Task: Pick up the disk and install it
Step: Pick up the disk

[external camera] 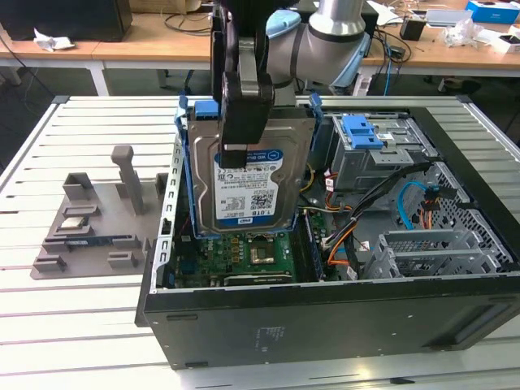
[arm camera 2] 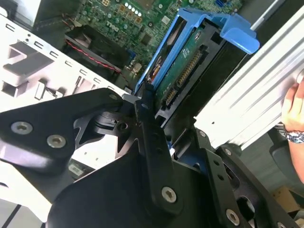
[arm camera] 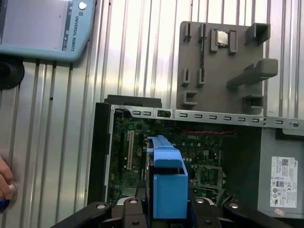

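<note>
The gripper (external camera: 238,140) is clamped on the upper edge of the disk (external camera: 260,191), which hangs directly beneath it, long axis vertical, above the motherboard (external camera: 253,253) of the open case (external camera: 325,317).

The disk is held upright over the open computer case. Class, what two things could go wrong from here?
1. The fingers pinch the disk near its upper end; it could slip and strike the motherboard below.
2. The loose cables beside it might snag it as it goes in.
</note>
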